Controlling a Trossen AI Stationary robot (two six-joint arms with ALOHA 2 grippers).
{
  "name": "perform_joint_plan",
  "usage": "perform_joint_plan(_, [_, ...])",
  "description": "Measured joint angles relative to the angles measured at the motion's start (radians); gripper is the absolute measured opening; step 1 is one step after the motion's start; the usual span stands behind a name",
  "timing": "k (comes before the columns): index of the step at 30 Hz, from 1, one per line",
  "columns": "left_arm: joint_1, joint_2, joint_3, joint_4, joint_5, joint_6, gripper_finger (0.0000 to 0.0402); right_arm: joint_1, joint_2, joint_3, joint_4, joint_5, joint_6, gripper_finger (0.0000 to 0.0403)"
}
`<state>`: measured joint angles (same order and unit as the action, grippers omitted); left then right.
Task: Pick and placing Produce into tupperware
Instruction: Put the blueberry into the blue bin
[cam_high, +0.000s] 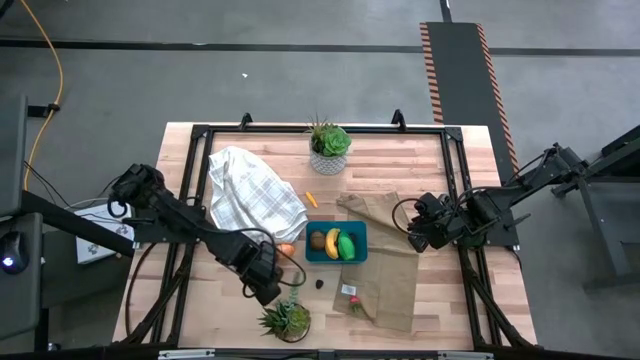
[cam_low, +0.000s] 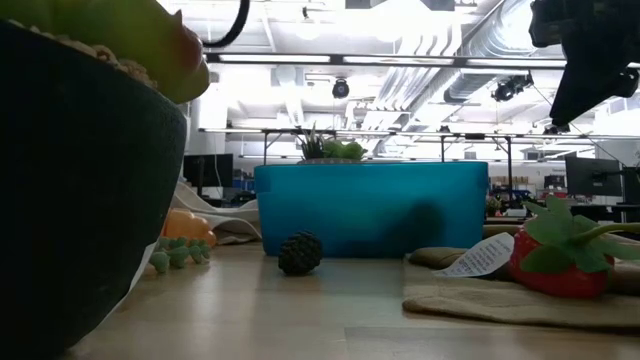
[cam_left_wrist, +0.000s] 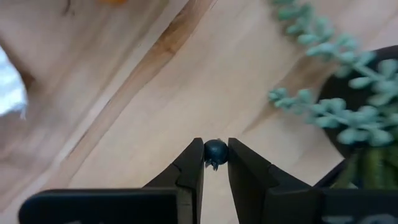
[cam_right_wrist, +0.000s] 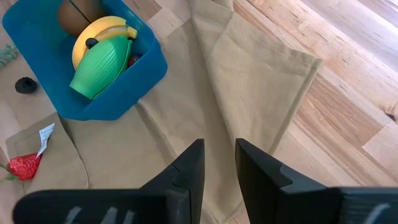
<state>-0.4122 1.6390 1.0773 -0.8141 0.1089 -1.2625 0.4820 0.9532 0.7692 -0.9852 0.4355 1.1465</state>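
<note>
The teal tupperware (cam_high: 358, 232) stands mid-table, partly on a tan cloth (cam_high: 390, 270). It holds a brown round piece (cam_high: 317, 240), a yellow banana (cam_high: 332, 243) and a bright green piece (cam_high: 347, 245). My left gripper (cam_high: 270, 291) is near the front plant, shut on a small dark blue berry (cam_left_wrist: 216, 150). My right gripper (cam_high: 413, 236) hovers over the tan cloth right of the tupperware, slightly open and empty. An orange piece (cam_high: 287, 249) lies left of the tupperware, a small orange one (cam_high: 311, 199) behind it. A dark bumpy berry (cam_high: 319, 283) and a strawberry (cam_high: 350, 297) lie in front. My left gripper pinches the small dark blue berry by its two sides (cam_left_wrist: 216, 147) between its two fingers, right at their free ends. Most of the round berry shows in the gap between them. The wooden table top shows beyond it.
A potted plant (cam_high: 287, 320) stands at the near edge, close to my left gripper, with trailing green strands (cam_left_wrist: 323, 68). Another potted plant (cam_high: 329, 147) stands at the far edge. A white checked cloth (cam_high: 252, 190) lies at the far left.
</note>
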Motion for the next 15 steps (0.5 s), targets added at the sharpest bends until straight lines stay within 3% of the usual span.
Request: perform_joint_plan(15, [0.013, -0.001, 0.284, -0.118, -0.171, 0.230, 0.0051, 0.000, 0.000, 0.000, 0.012, 0.000, 0.005, 0.0081])
